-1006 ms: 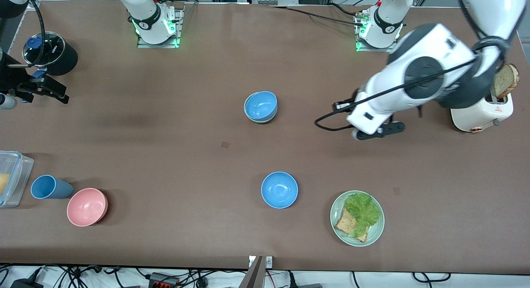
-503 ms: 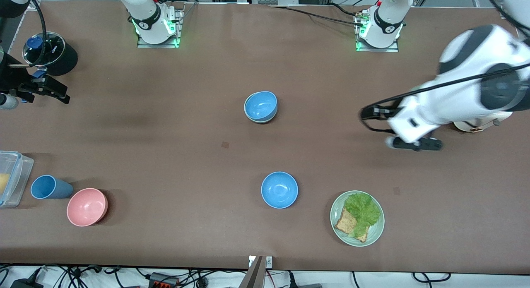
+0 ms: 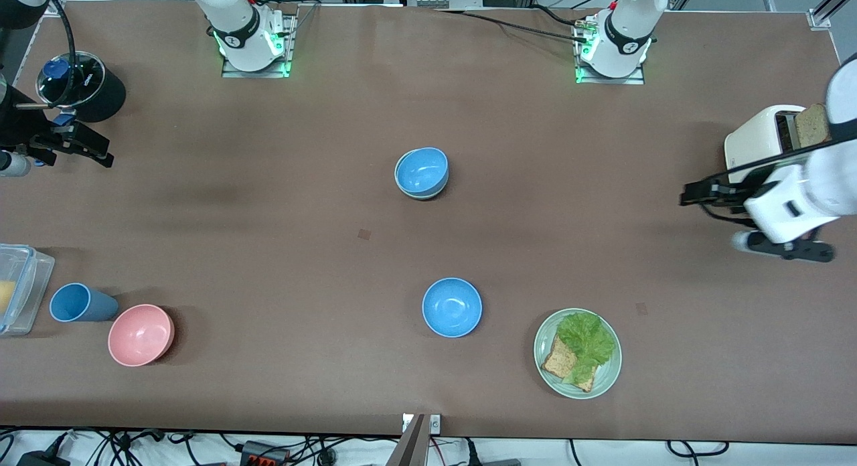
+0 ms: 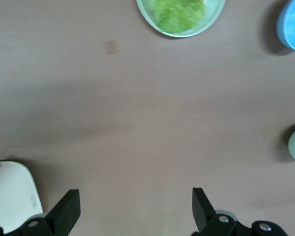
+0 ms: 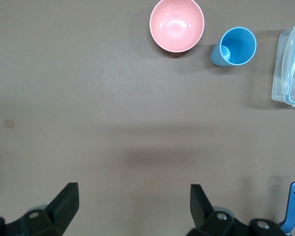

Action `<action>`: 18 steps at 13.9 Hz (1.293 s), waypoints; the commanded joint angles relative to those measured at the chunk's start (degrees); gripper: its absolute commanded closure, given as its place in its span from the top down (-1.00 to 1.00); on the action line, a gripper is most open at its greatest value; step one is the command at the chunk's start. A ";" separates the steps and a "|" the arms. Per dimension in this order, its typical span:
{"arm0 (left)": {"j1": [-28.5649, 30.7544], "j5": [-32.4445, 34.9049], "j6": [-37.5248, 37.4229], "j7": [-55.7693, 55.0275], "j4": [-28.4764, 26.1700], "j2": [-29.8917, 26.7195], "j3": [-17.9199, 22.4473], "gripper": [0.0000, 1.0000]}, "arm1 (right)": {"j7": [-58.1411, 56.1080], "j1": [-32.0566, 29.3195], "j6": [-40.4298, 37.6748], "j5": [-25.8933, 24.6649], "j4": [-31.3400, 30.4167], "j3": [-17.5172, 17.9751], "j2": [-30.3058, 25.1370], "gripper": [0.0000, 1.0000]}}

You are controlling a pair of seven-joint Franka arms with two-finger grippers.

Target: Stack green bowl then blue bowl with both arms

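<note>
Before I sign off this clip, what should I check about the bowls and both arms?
1. Blue bowl sits inside green bowl: ok.
2. Stack seated level: cannot tell.
3. Left gripper over the table beside the toaster, jaws open, empty: ok.
4. Right gripper over the right arm's end of the table, jaws open, empty: ok.
5. Spare blue bowl stands apart from the stack, nearer the front camera: ok.

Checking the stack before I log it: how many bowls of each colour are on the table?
Blue bowls: 2, one nested in the green one
Green bowl: 1
Pink bowl: 1
Total: 4
</note>
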 commanded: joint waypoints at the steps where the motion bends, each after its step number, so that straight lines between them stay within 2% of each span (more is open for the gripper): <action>1: -2.92 -1.55 9.17 0.30 -12.97 -11.71 8.37 1.00 | -0.19 -0.03 -1.09 0.27 0.99 0.33 0.19 1.00; 2: -3.09 -1.28 13.22 0.72 -16.84 -14.01 9.35 1.00 | -0.19 -0.03 -1.09 0.27 0.99 0.25 0.19 1.00; 4: -4.23 -1.81 14.05 0.64 -18.37 -15.78 10.32 1.00 | -0.19 -0.03 -1.09 0.35 0.99 0.33 0.19 1.00; 7: -4.15 -1.72 10.19 0.20 -15.84 -15.00 9.71 1.00 | -0.19 -0.03 -1.09 0.35 0.99 0.33 0.19 1.00; 18: -4.32 -1.90 9.92 0.55 -15.30 -13.68 9.45 1.00 | -0.19 0.23 -0.91 0.27 0.99 0.34 0.19 1.00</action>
